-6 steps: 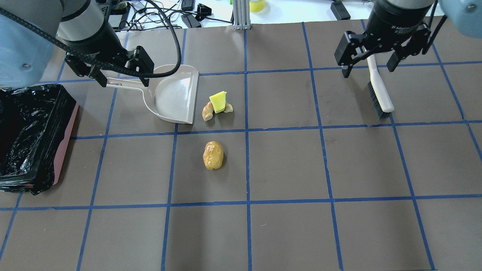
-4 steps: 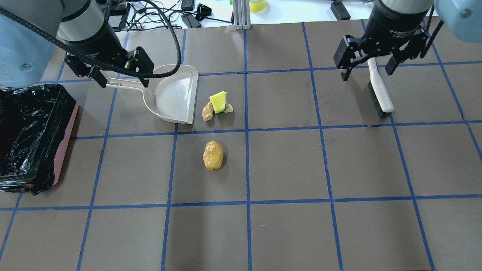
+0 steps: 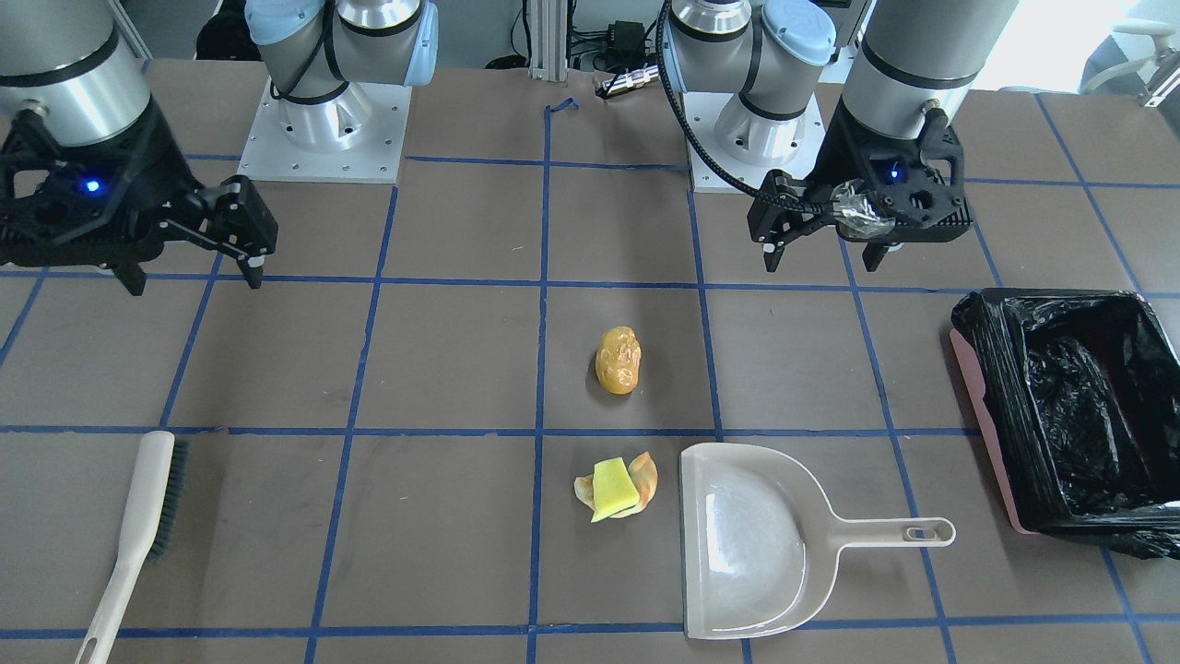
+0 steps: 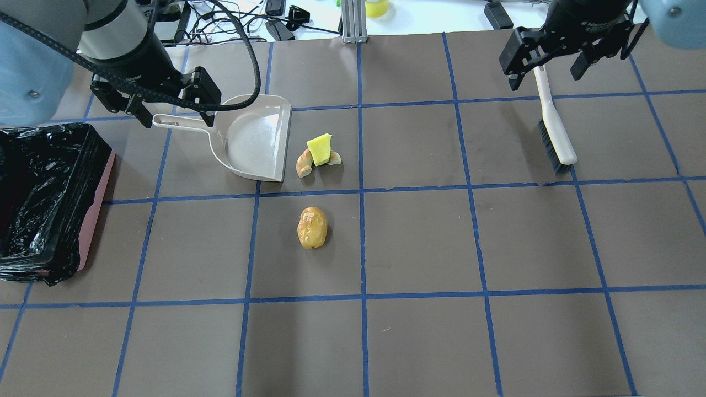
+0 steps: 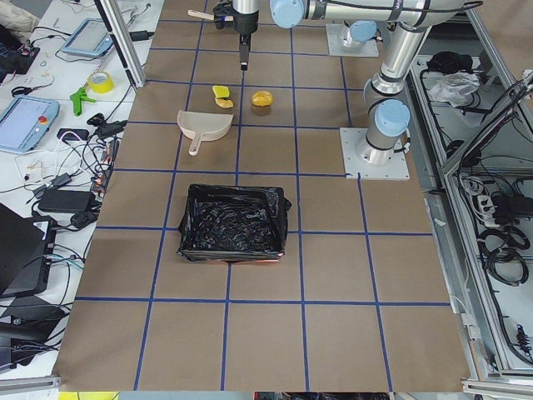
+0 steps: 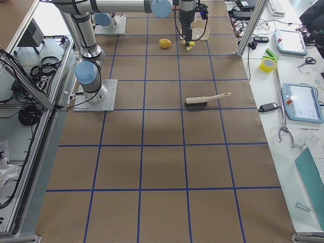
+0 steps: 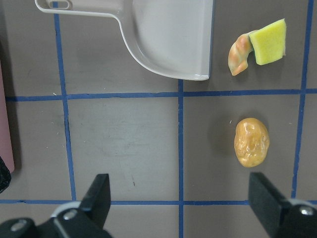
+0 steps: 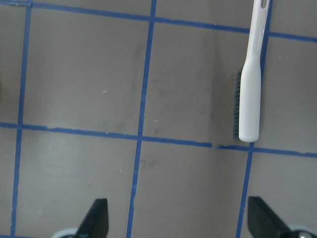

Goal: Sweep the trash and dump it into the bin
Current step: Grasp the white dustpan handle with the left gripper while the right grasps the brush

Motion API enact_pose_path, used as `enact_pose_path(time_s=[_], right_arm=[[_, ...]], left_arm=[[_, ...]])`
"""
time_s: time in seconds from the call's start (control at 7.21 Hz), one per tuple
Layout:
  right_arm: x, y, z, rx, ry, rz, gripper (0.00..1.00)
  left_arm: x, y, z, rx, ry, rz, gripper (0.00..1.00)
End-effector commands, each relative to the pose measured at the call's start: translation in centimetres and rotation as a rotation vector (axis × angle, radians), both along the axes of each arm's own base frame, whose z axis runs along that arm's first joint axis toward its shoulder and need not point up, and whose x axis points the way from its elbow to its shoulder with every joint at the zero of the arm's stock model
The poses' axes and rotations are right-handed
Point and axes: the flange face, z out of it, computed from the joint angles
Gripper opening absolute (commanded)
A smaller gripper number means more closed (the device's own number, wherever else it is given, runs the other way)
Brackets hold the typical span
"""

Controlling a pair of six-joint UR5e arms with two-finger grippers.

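An amber-yellow lumpy wad (image 4: 312, 227) lies mid-table. A yellow-green sponge block (image 4: 320, 149) rests on an orange-cream peel (image 4: 303, 164) just off the mouth of the beige dustpan (image 4: 253, 138). The black-lined pink bin (image 4: 97, 201) stands at the table's left side. My left gripper (image 4: 176, 117) is open and empty, raised over the dustpan handle. In its wrist view the gripper (image 7: 181, 203) looks down on the wad (image 7: 251, 142) and the dustpan (image 7: 173, 34). My right gripper (image 4: 546, 80) is open and empty above the handle of the white brush (image 4: 554, 132).
The brush (image 8: 250, 99) lies flat on the table, bristles to its left in the right wrist view. Cables and a metal post (image 4: 353, 22) sit past the far edge. Blue tape lines grid the brown table.
The right gripper has moved toward the far edge of the overhead view, still open. The left gripper has hardly moved. The trash, dustpan and brush have not moved.
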Motion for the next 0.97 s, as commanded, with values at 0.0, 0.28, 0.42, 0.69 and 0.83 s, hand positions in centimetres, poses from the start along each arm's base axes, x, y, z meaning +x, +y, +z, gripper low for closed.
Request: enact_pose_path(time_s=[0.0, 0.28, 0.42, 0.69, 0.83], right_arm=[[-6.7, -7.9, -4.1, -0.067, -0.021, -0.022, 1.00], [-10.3, -14.8, -11.1, -0.111, -0.002, -0.004, 1.00], [-12.4, -18.2, -16.1, -0.111, 0.000, 0.004, 1.00], [-13.2, -21.4, -21.0, -0.106, 0.003, 0.032, 1.00], [-13.2, -22.0, -22.8, -0.134, 0.009, 0.041, 1.00]], left_arm=[[2.9, -1.0, 0.4, -0.037, 0.002, 0.063, 1.00], [7.7, -3.4, -0.1, -0.125, 0.032, 0.451, 1.00], [9.2, -4.0, 0.0, -0.188, 0.058, 0.692, 1.00], [11.9, -4.2, -3.0, -0.172, 0.090, 1.085, 1.00], [13.9, -4.5, -5.7, -0.131, 0.088, 1.260, 1.00]])
